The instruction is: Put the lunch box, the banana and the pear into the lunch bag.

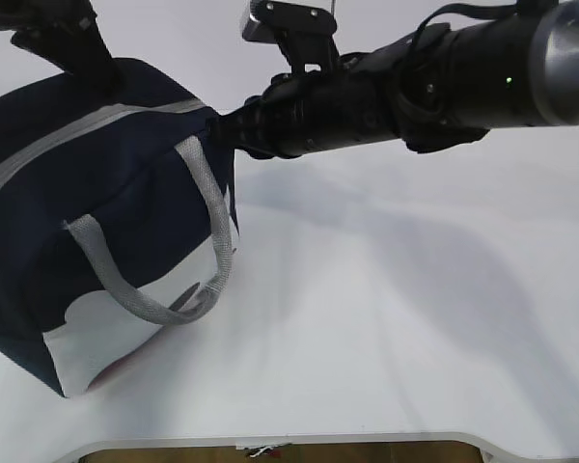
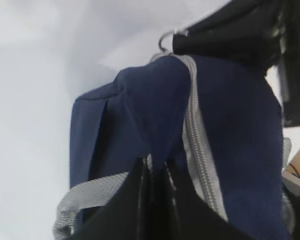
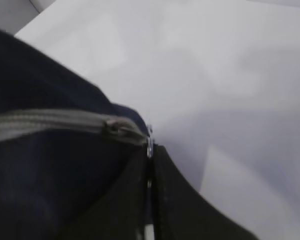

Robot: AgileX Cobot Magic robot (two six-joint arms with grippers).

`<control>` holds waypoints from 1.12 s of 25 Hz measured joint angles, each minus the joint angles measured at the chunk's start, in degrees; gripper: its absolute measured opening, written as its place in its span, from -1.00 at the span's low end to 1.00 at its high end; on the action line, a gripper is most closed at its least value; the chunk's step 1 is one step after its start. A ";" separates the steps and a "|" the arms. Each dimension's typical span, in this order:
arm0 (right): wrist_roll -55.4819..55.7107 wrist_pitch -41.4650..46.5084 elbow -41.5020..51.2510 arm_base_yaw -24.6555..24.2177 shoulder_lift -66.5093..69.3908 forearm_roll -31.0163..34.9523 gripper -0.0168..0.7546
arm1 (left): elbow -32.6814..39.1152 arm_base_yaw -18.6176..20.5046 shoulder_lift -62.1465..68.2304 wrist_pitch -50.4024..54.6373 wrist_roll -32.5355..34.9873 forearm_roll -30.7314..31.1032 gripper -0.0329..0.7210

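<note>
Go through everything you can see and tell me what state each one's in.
lunch bag: upright on table, zipper closed
ring pull: at the bag's end, pinched by right hand
left hand: shut on bag fabric
grey handle: hanging loose

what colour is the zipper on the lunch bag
Grey, against the navy lunch bag; the zipper shows best in the left wrist view.

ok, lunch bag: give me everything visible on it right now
The lunch bag is boxy navy fabric with a white lower side panel, grey webbing handles and a grey zipper that looks closed along the top. It sits on the white table, at the exterior view's left. The right gripper is shut on the ring pull at the zipper's end; the left gripper pinches the fabric beside the zipper.
</note>
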 joint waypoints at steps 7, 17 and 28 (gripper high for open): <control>0.21 -0.01 -0.24 0.00 3.41 0.09 -0.92 | -0.53 0.00 0.00 -0.12 0.08 0.65 -0.87; 0.24 -0.01 -0.37 0.00 3.94 0.09 -0.92 | -0.53 -0.02 0.13 -0.12 0.21 0.76 -0.87; 0.36 0.34 -0.37 0.00 2.58 0.09 -0.09 | -0.66 -0.02 1.98 -0.34 0.21 0.89 -0.87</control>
